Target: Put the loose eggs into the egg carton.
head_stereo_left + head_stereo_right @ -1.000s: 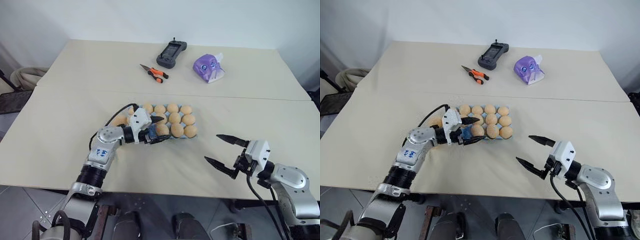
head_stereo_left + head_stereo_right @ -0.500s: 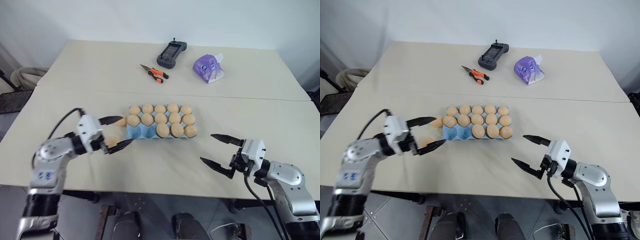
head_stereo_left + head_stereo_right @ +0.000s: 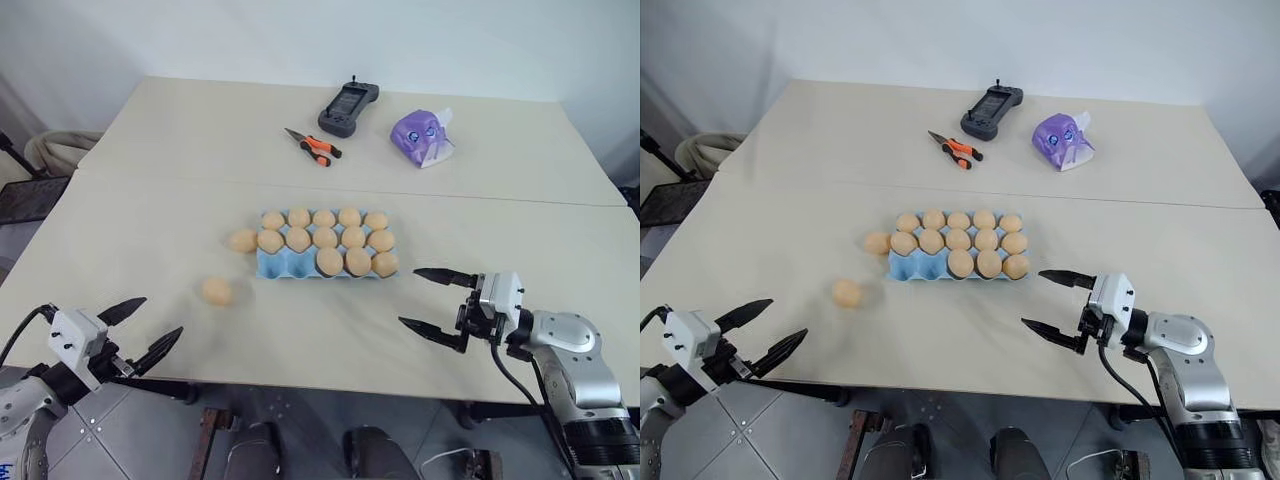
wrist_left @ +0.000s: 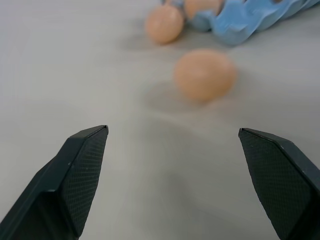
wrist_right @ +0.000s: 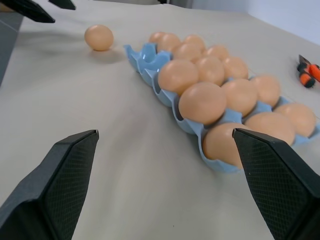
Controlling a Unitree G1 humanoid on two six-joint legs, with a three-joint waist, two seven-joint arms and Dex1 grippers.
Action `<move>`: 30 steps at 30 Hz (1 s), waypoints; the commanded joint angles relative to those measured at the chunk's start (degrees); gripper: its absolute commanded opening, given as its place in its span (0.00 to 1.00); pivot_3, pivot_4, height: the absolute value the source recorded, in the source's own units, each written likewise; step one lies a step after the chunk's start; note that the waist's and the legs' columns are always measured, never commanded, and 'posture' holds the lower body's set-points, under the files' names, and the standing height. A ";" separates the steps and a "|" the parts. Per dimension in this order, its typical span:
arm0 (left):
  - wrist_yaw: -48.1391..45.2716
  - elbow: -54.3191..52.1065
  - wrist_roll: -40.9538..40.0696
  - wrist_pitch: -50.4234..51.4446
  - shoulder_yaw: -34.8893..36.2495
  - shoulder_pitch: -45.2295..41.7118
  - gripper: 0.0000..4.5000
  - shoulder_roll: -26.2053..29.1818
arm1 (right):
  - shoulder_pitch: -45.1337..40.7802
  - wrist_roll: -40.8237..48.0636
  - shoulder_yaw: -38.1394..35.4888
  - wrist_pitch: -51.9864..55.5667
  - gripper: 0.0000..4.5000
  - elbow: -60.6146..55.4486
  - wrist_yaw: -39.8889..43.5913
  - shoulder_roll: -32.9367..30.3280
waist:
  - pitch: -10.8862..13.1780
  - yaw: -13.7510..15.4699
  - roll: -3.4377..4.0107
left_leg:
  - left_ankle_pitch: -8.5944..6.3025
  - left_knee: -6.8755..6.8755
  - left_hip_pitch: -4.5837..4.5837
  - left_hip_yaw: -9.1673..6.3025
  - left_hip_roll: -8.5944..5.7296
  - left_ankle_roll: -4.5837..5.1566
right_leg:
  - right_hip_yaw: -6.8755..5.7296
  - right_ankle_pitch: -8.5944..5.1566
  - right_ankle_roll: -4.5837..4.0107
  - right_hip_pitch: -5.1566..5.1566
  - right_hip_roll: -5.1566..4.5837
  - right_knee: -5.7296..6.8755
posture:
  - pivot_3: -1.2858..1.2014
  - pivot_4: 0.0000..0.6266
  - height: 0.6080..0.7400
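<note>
The left end effector (image 3: 133, 327) hangs at the near left edge of the bench (image 3: 120, 215), fingers spread wide and empty; the right end effector (image 3: 427, 301) sits over the near right of the bench, likewise wide open and holding nothing. Ahead of the left end effector, one loose egg (image 3: 216, 291) lies on the bare surface, apart from the egg carton (image 3: 275, 265). A second loose egg (image 3: 242, 240) rests just beside the carton's left end. The carton sits mid-bench; two cups at the left of its near row stand empty, the other cups filled. The step in hand appears to be the pause between placements, with two eggs left to load. The next move likely calls for the left end effector to reach the nearer egg and close on it gently, as it may roll. Farther back lie orange-handled pliers (image 3: 311, 146), a dark handheld controller (image 3: 347, 106) and a purple tissue pack (image 3: 420, 136). A plain pale wall stands behind.
</note>
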 commanded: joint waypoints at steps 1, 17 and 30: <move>1.63 -3.81 -1.36 1.45 -0.91 -0.60 0.99 -0.10 | -0.93 0.21 -0.52 -1.48 1.00 0.92 0.79 -0.12 | 0.00 -0.11 0.00 | 0.01 0.00 0.00 0.00 0.01 -0.01 | 0.00 0.00 0.00 0.00 0.02 -0.02 | 0.52 0.24 1.00; 5.48 5.55 5.65 8.27 -17.21 -16.57 0.99 0.24 | -2.92 0.10 0.68 -1.59 1.00 -0.23 0.92 1.01 | 0.00 -0.27 0.00 | 0.15 0.06 0.00 0.09 0.08 -0.01 | 0.13 0.00 0.00 -0.05 0.33 -0.07 | 0.52 0.24 1.00; 3.40 7.12 3.83 6.89 -17.40 -21.45 0.46 0.78 | -0.02 3.34 2.28 -0.53 1.00 -6.95 0.89 4.16 | 0.00 -0.08 0.01 | 0.19 0.12 0.00 0.08 0.12 -0.04 | 0.11 0.00 0.01 -0.07 0.32 0.06 | 0.52 0.24 1.00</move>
